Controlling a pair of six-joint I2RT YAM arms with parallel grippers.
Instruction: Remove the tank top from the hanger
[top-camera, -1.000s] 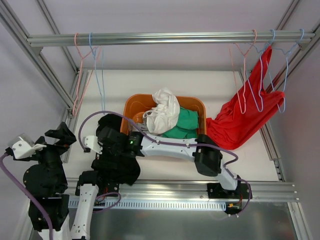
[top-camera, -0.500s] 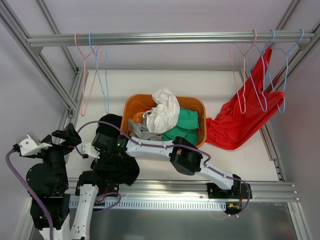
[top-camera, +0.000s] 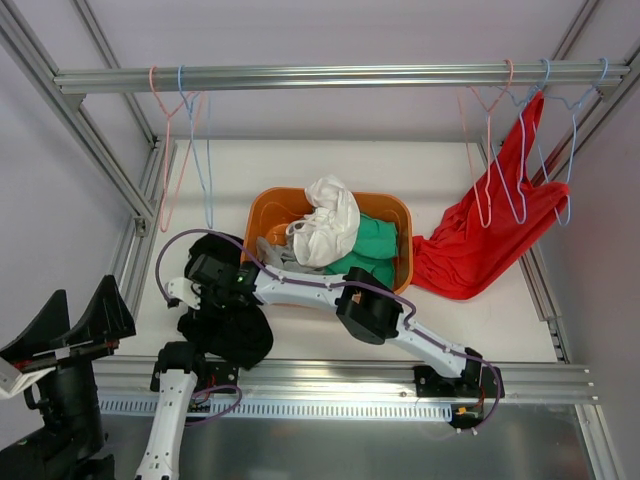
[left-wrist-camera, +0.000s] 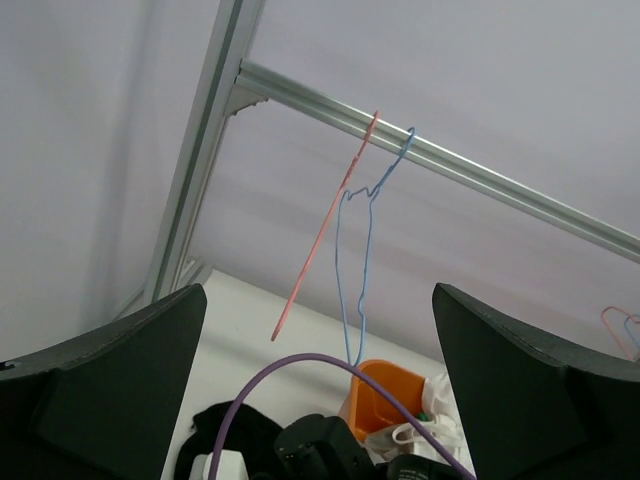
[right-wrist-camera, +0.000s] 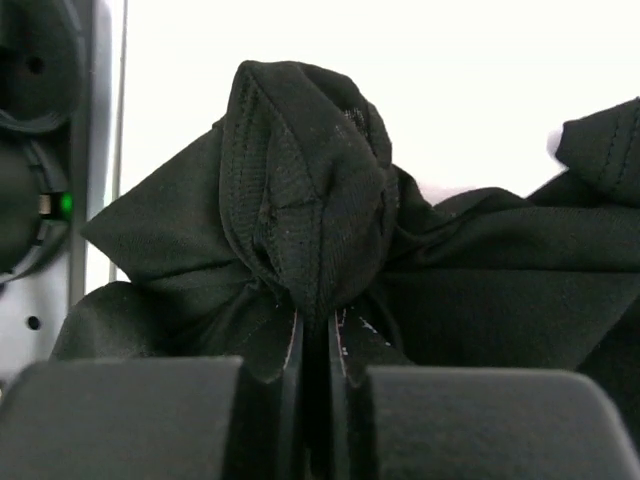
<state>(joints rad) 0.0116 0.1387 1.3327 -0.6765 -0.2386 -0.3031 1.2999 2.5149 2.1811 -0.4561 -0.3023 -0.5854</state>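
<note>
A black tank top lies crumpled on the table at the near left, below two bare hangers, one pink and one blue. My right arm reaches across to it, and my right gripper is shut on a bunched fold of the black fabric, which sticks up between its jaws. My left gripper is drawn back to the near left corner, wide open and holding nothing. The left wrist view looks up past its open gripper at the pink hanger and blue hanger.
An orange basket with white and green clothes stands mid-table. A red garment hangs from hangers at the right end of the metal rail. Frame posts run down both sides.
My right gripper has moved down and closed on the black fabric. My left arm has pulled back toward the near left corner, still open.
</note>
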